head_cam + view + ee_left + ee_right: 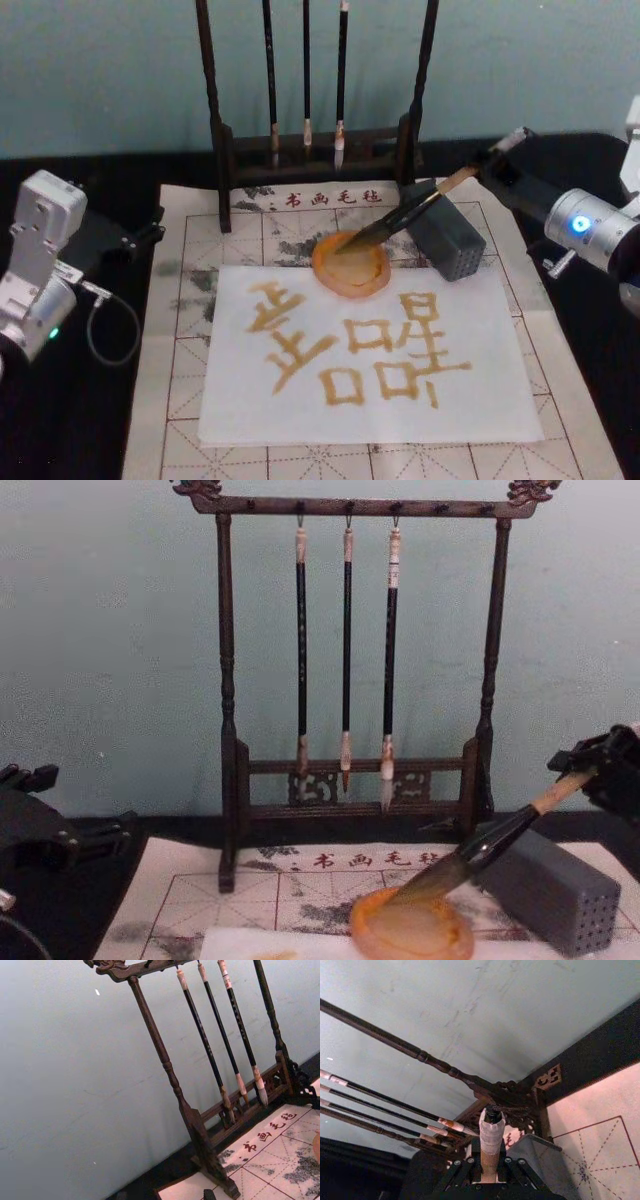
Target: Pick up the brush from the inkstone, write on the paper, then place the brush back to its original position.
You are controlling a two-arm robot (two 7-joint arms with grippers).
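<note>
The brush (410, 215) lies slanted, its bristle tip in the round orange inkstone (352, 268) and its black shaft across the grey block (445, 240). My right gripper (497, 155) sits at the tan handle's upper end, shut on it; in the right wrist view the whitish end of the brush (491, 1135) stands between the fingers (512, 1170). From the chest the brush (480, 850) slopes down from the right gripper (595, 770) to the inkstone (410, 925). The white paper (370, 400) in front of the inkstone carries several amber characters. My left gripper (135, 238) rests at the left, off the mat.
A dark wooden rack (310, 150) with three thin hanging brushes (345, 660) stands behind the inkstone. The grey block (550, 890) with small holes sits right of the dish. A beige felt mat (180, 400) with a red grid lies under everything, on a black table.
</note>
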